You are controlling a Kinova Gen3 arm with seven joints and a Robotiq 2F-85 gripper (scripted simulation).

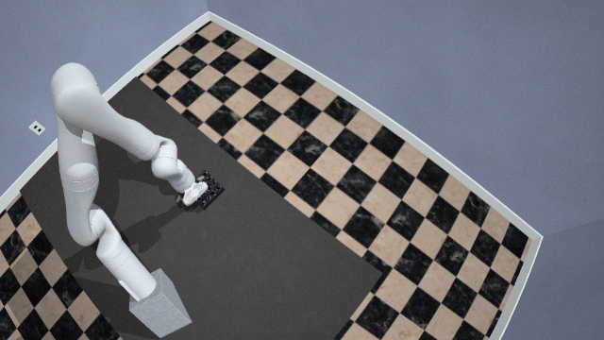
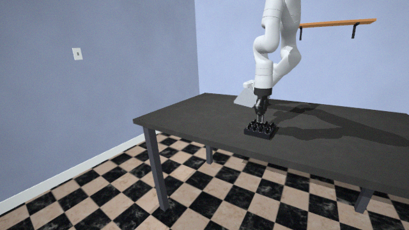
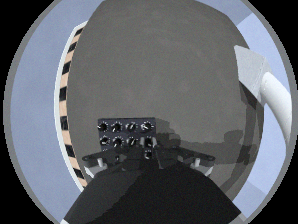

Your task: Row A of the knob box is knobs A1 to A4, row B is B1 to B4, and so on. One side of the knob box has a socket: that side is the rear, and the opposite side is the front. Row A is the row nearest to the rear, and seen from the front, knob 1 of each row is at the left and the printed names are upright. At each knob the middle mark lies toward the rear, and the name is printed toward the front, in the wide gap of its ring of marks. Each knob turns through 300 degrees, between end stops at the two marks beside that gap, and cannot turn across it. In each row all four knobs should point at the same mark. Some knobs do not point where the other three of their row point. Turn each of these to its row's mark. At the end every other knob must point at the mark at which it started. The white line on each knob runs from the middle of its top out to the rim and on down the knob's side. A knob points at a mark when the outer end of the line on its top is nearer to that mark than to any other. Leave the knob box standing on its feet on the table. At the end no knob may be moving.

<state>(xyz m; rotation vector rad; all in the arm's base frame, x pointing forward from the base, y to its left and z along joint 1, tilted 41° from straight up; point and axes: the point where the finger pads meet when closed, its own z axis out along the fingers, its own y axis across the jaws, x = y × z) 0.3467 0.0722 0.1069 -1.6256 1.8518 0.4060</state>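
Right, your end effector (image 2: pixel 260 119) is straight down over the small black square knob box (image 2: pixel 260 130) and pinching one of its knobs; the white wrist hides it from above, but the wrist view shows the fingers at it. Fingers stand nearly together. That box sits flat on the dark grey bench (image 2: pixel 198 121), close to the long edge beside the checkered floor (image 2: pixel 192 191), well away from every corner.
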